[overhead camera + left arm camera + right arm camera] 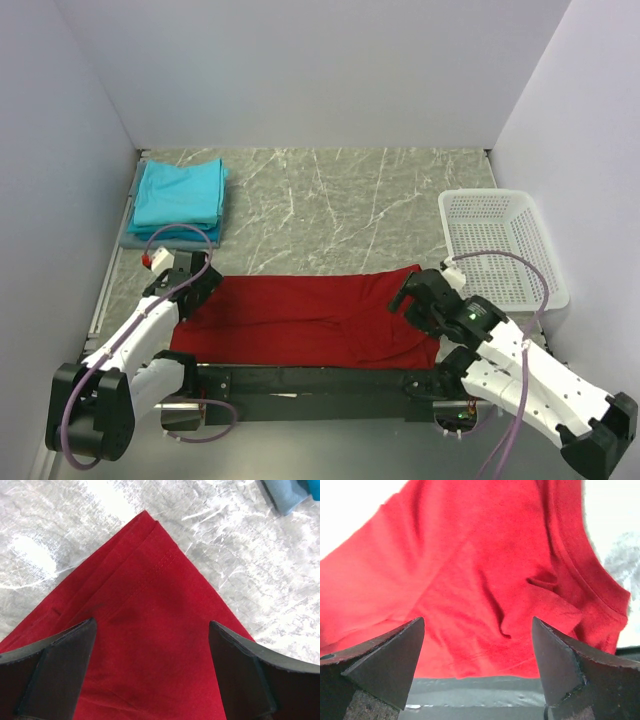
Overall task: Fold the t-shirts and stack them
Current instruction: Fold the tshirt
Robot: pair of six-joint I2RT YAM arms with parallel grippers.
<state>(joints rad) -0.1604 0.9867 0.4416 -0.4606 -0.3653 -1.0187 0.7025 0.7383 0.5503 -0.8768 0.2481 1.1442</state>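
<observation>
Along the near edge, saw a flat, matte black strip [300, 380] bordering the table front. Just beyond it, found the dark red t-shirt [300, 320] laid out as a long, low rectangle of soft cloth, smooth at the left and rippled with shallow creases toward the right end.

Noted the left gripper [190, 288] poised over the shirt's left end, spread wide and clasping nothing. From the left wrist view, made out a sharp, layered corner of red cloth with a stitched hem, framed by two dark wedge-shaped fingers [55, 670]. Noted the right gripper [412, 298] over the shirt's right end, likewise parted and holding nothing. From its wrist view, saw puckered folds and a seamed band running down the cloth's right side. Could not tell contact with the fabric for the left one.

Farther back, saw the grey marble-patterned tabletop [330, 210], glossy and veined in white. At the right edge, found a white plastic lattice basket [495, 240], rectangular with perforated walls. In the far left corner, found the teal t-shirts [180, 195] folded flat and stacked over a duller grey-blue layer.
</observation>
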